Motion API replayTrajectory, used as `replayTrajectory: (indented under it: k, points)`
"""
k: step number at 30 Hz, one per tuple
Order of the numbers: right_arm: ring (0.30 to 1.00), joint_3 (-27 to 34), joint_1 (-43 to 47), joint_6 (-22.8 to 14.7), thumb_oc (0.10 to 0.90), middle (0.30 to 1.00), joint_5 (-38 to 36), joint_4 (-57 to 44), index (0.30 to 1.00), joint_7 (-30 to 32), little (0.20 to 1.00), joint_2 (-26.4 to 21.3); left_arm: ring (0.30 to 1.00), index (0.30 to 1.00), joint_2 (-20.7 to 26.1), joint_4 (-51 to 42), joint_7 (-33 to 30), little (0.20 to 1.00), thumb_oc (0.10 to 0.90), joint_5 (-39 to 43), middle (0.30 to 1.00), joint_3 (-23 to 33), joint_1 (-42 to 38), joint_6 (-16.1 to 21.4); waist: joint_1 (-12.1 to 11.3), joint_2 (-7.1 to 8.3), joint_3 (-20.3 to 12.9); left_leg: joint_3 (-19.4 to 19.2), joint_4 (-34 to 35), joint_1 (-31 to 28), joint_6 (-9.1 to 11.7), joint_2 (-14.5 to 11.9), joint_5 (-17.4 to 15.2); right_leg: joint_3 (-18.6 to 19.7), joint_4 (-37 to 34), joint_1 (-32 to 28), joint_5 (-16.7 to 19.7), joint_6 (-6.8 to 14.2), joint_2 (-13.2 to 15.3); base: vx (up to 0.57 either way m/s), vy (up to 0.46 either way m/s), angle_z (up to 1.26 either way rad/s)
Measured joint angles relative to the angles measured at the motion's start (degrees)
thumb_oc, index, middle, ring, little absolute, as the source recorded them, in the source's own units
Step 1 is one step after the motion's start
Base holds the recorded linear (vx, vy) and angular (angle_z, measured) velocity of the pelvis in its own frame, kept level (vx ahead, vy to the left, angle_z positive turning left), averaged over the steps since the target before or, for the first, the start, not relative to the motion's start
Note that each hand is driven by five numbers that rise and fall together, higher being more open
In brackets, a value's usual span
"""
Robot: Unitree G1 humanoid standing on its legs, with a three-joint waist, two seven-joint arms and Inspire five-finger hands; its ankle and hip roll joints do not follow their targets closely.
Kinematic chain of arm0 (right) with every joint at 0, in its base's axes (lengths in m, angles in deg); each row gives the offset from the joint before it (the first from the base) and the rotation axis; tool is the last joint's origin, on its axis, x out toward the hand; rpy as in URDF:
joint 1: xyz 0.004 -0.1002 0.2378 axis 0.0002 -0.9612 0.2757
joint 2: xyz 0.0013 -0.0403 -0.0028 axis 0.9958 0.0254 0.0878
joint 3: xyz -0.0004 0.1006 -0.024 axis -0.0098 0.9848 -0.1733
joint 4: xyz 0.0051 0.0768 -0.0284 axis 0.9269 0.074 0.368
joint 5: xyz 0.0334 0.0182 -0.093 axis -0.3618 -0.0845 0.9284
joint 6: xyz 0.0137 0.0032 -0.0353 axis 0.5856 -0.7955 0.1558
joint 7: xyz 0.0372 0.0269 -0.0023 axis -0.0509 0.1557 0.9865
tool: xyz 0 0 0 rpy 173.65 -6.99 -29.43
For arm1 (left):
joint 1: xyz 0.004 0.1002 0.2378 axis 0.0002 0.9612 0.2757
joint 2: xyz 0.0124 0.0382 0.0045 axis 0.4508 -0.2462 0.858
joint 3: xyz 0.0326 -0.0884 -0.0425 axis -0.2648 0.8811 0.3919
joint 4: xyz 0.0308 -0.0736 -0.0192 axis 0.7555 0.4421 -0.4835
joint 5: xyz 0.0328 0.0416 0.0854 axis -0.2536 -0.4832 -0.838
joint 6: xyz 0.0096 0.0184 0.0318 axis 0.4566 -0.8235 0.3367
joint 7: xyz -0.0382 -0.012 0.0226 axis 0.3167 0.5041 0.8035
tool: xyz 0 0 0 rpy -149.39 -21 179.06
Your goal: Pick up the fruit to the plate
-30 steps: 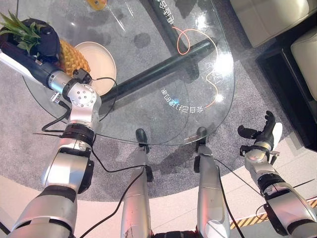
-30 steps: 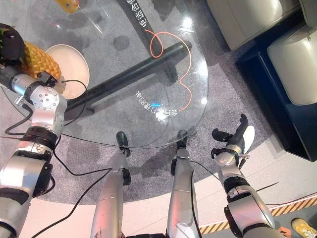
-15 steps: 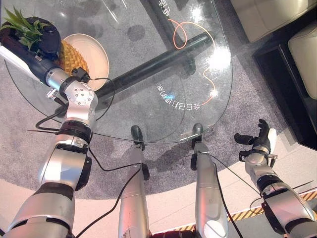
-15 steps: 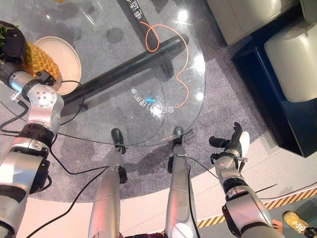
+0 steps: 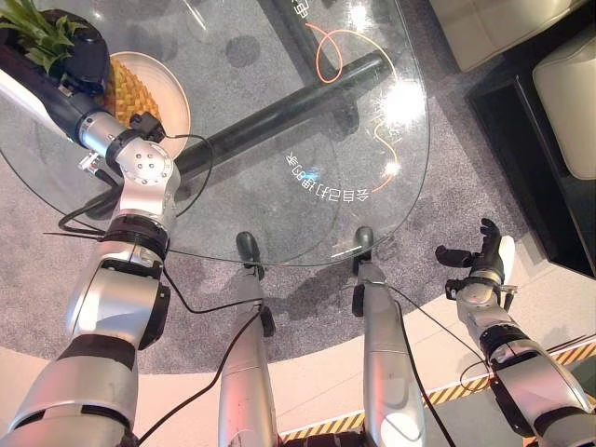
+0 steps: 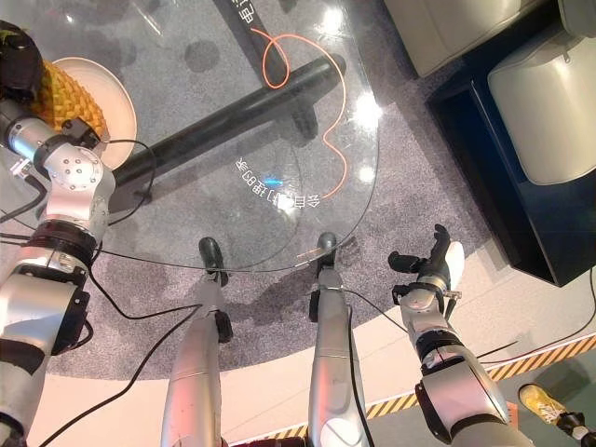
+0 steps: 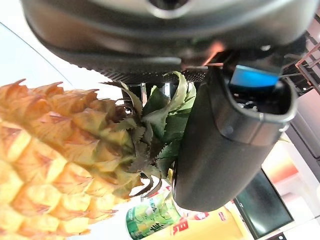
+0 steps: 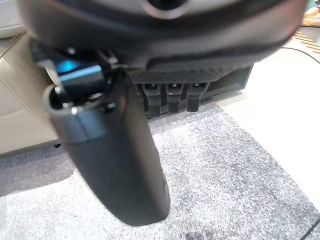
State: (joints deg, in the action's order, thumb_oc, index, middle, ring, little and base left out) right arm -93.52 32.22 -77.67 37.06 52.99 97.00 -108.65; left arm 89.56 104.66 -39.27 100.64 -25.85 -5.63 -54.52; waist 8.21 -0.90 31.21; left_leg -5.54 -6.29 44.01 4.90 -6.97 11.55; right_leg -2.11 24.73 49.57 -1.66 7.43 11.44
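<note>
I am holding the ripe yellow pineapple with its green leafy crown point(image 5: 119, 86) in my left hand point(image 5: 79, 58), at the far left of the round clear glass table point(image 5: 279, 121). In my left wrist view the thumb point(image 7: 225, 135) is lying against the crown leaves with the scaly body point(image 7: 50, 150) close beside it; the fingers on the other side are hidden behind the fruit, so I am judging the grip as closed round the crown end rather than confirming it fully. From the head views the fruit's body is lying over the round cream-coloured plate point(image 5: 172, 88), tilted, crown end toward the table edge. I cannot tell whether the base is touching the plate or hanging just above it.

My right hand point(image 5: 480, 265) is hanging idle off the near right side of the table, over the grey carpet point(image 5: 447, 186), fingers loosely spread and holding nothing.

Assessment: the step in hand is the set-down. To do it well I should be lowering the fruit until its side rests inside the plate's rim, not across it, since a fruit of this shape will likely roll if laid on the edge. I should be relaxing the grip only once the weight is borne by the plate, then drawing the hand away along the crown so the leaves do not snag.
</note>
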Motion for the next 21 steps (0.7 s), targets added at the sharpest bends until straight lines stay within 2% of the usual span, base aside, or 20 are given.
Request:
replayTrajectory:
  k: [8,15,17,18,19,21]
  points:
    - [0.9,-0.12,0.01,-0.02,0.8,0.9,0.01,-0.95,0.9,0.02,0.9,1.58,0.3,0.3,1.62,0.64,-0.15,0.2,0.1,-0.92,0.3,-2.09,-2.48,0.0,0.56,1.59,0.01,0.4,-1.13,2.3,0.14,-0.26,-0.2,-0.17,0.16,1.67,0.1,-0.14,-0.27,0.0,0.0,0.0]
    - [0.9,-0.16,0.02,-0.11,0.8,0.9,0.01,-1.03,0.9,0.02,0.9,1.67,0.319,0.319,1.66,1.13,-0.15,0.222,0.122,-0.97,0.319,-2.12,-2.68,0.0,0.97,2.05,-0.03,1.04,-2.11,3.56,0.23,-0.38,-0.37,-0.54,0.18,2.08,0.18,-0.26,-0.42,0.0,0.001,0.0]
    - [0.9,-0.16,0.02,-0.12,0.8,0.9,0.01,-1.06,0.9,0.03,0.9,1.67,0.387,0.387,1.73,1.25,-0.16,0.302,0.202,-1.35,0.387,-2.13,-2.83,0.03,1.04,2.12,-0.04,1.2,-2.93,4.47,0.28,-0.48,-0.61,-0.56,0.23,2.57,0.21,-0.31,-0.54,0.0,0.0,0.0]
    - [0.9,-0.16,0.01,-0.1,0.8,0.9,0.01,-1.05,0.9,0.03,0.9,1.67,0.472,0.472,1.9,1.25,-0.19,0.4,0.3,-1.61,0.472,-2.2,-3.15,0.21,1.05,2.13,-0.04,1.26,-3.07,4.85,0.28,-0.5,-0.62,-0.57,0.23,2.85,0.24,-0.33,-0.57,0.0,0.0,0.0]
    - [0.9,-0.16,-0.01,-0.1,0.8,0.9,0.01,-1.05,0.9,0.03,0.9,1.67,0.516,0.516,2.0,1.28,-0.15,0.453,0.353,-1.61,0.516,-2.21,-3.57,0.19,1.06,2.15,-0.03,1.3,-3.15,5.12,0.29,-0.5,-0.62,-0.58,0.24,3.05,0.27,-0.34,-0.58,0.0,0.0,0.0]
    - [0.9,-0.25,-0.02,-0.14,0.8,0.9,0.01,-1.05,0.9,0.03,0.9,1.76,0.528,0.528,2.03,1.28,-0.14,0.466,0.366,-1.62,0.528,-2.21,-3.83,0.19,1.07,2.22,-0.02,1.31,-3.14,5.22,0.29,-0.52,-0.62,-0.58,0.24,3.15,0.31,-0.32,-0.58,0.0,0.0,0.0]
